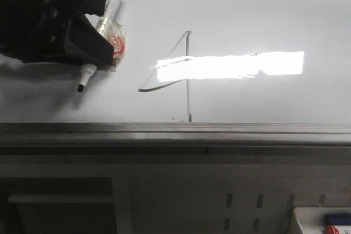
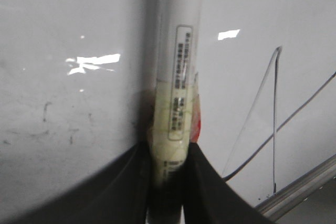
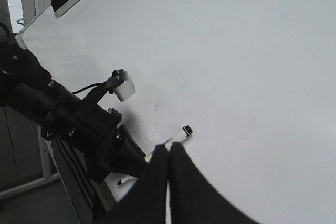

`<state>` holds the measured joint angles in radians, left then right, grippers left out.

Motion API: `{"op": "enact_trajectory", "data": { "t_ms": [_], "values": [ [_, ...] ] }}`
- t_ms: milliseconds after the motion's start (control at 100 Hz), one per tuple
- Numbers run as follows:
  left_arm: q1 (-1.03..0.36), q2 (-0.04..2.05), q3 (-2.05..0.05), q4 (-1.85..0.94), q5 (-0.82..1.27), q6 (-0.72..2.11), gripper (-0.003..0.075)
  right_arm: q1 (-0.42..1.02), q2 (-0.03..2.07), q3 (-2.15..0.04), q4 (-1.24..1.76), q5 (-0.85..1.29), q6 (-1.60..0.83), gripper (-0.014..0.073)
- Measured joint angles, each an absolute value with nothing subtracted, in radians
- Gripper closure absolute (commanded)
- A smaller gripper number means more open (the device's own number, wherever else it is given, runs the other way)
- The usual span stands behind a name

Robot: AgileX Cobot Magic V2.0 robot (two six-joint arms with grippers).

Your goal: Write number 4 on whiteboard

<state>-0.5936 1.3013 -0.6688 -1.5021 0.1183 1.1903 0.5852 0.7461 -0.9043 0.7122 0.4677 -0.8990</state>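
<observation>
The whiteboard (image 1: 247, 15) fills the upper front view. The number 4 (image 1: 187, 80) is drawn on it in thin dark lines, with a slanted stroke, a crossbar lost in glare and a vertical stem. My left gripper (image 1: 101, 32) is shut on a white marker (image 1: 113, 1) wrapped in tape, to the left of the 4. Its dark tip (image 1: 80, 87) points down at the board. In the left wrist view the marker (image 2: 181, 51) sits between the jaws of the left gripper (image 2: 168, 166), with the 4 (image 2: 274, 119) beside it. My right gripper (image 3: 169, 150) is shut and empty.
A bright rectangular glare (image 1: 230, 65) crosses the 4. The board's grey rim (image 1: 175, 132) runs along its near edge. Below it is a grey perforated panel (image 1: 247, 201), and a white tray (image 1: 307, 215) with small items stands at the lower right.
</observation>
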Motion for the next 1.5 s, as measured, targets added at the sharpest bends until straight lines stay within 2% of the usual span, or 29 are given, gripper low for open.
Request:
{"op": "enact_trajectory", "data": {
  "t_ms": [50, 100, 170, 250, 320, 660, 750, 820, 890, 1020, 1240, 1500],
  "values": [
    [-0.594, 1.301, -0.669, -1.502, 0.118, 1.190, 0.0719, 0.585, 0.746, -0.904, 0.712, 0.468, -0.899, 0.0654],
    [-0.596, 1.301, -0.669, -1.502, 0.114, 1.190, 0.0662, 0.585, 0.746, -0.904, 0.712, 0.468, -0.899, 0.0654],
    [-0.596, 1.301, -0.669, -1.502, 0.112, 1.190, 0.0526, 0.585, 0.746, -0.904, 0.712, 0.468, -0.899, 0.0654],
    [-0.596, 1.301, -0.669, -1.502, 0.110, 1.190, 0.0332, 0.585, 0.746, -0.904, 0.712, 0.468, -0.899, 0.0654],
    [-0.603, 1.301, -0.672, -1.502, 0.122, 1.189, 0.0239, 0.585, 0.746, -0.904, 0.712, 0.468, -0.899, 0.0654],
    [-0.607, 1.268, -0.677, -1.506, 0.100, 1.189, 0.0221, 0.585, 0.746, -0.904, 0.712, 0.467, -0.899, 0.0654],
    [-0.596, 1.199, -0.670, -1.500, 0.021, 1.189, 0.0244, 0.585, 0.739, -0.899, 0.699, 0.467, -0.899, 0.0653],
    [-0.583, 1.117, -0.655, -1.484, -0.029, 1.189, 0.0314, 0.584, 0.717, -0.873, 0.679, 0.463, -0.899, 0.0653],
    [-0.580, 1.005, -0.638, -1.448, -0.038, 1.189, 0.0438, 0.579, 0.683, -0.817, 0.667, 0.428, -0.899, 0.0653],
    [-0.580, 0.777, -0.584, -1.372, -0.016, 1.189, 0.0742, 0.561, 0.583, -0.660, 0.663, 0.270, -0.899, 0.0654],
    [-0.580, 0.516, -0.432, -1.316, -0.008, 1.189, 0.0741, 0.559, 0.436, -0.351, 0.665, -0.080, -0.899, 0.0659],
    [-0.580, 0.434, -0.338, -1.318, 0.000, 1.189, 0.0741, 0.559, 0.397, -0.267, 0.670, -0.143, -0.899, 0.0659]
  ]
}}
